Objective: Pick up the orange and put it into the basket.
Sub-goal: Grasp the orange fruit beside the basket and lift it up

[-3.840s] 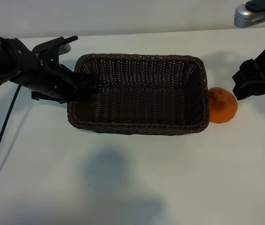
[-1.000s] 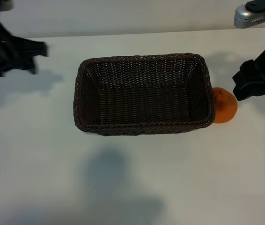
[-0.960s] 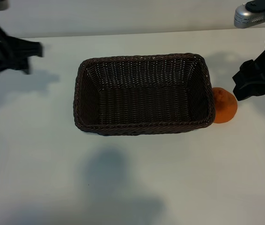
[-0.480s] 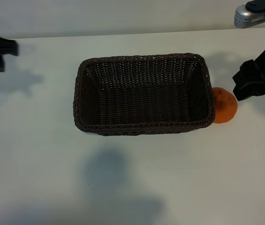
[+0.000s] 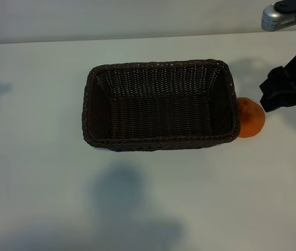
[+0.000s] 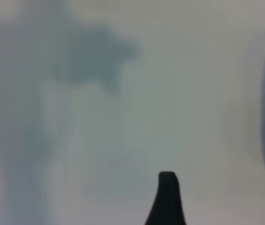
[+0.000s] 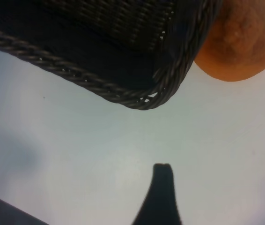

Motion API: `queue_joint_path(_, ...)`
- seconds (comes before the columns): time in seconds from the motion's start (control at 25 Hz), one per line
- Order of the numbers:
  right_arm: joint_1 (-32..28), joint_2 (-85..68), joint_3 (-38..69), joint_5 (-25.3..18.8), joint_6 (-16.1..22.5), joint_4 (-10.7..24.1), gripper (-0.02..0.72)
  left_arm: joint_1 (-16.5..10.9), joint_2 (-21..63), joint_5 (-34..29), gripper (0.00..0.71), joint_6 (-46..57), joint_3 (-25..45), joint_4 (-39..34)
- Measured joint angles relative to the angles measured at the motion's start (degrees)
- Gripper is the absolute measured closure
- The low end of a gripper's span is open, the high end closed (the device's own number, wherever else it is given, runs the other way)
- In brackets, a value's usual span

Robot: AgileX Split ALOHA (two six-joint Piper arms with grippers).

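1. At the far left the table (image 5: pixel 38 172) carries only a faint shadow; the left gripper is out of the exterior view. Its wrist view shows one dark fingertip (image 6: pixel 167 199) above bare table, and its fingers are spread wide, holding nothing.
2. In the middle sits the basket (image 5: pixel 161 142), its long axis running left to right across the table, opening upward, nothing inside.
3. The orange (image 5: pixel 251 118) rests on the table touching the basket's right short end, outside it. Its bumpy knob faces upward.
4. The right gripper (image 5: pixel 286 89) hangs just above and right of the orange, fingers spread wide, holding nothing.
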State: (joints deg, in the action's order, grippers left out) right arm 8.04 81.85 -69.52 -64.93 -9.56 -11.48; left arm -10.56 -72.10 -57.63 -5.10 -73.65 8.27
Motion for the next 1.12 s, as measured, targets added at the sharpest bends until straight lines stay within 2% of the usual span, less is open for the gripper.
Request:
queue_joint_path(0.24,0.0,0.0,0.0,0.06,0.0,-0.05,0.108,0.15,6.07,-0.82,0.114,-2.11,-0.06,4.37)
queue_joint_path(0.44,0.0,0.0,0.0,0.11,0.0,-0.05,0.108,3.95,12.76,-3.23,0.114,-2.35,-0.06,4.62)
queue_joint_path(0.72,0.0,0.0,0.0,0.17,0.0,-0.1,0.108,4.82,29.79,-4.36,0.115,-3.6,0.01,4.93)
queue_joint_path(0.84,0.0,0.0,0.0,0.17,0.0,-0.1,0.108,4.88,37.61,-3.54,0.116,-3.72,3.75,4.92)
queue_joint_path(1.12,0.0,0.0,0.0,0.22,0.0,-0.1,0.108,4.94,56.02,-0.8,0.128,-3.44,18.67,4.98)
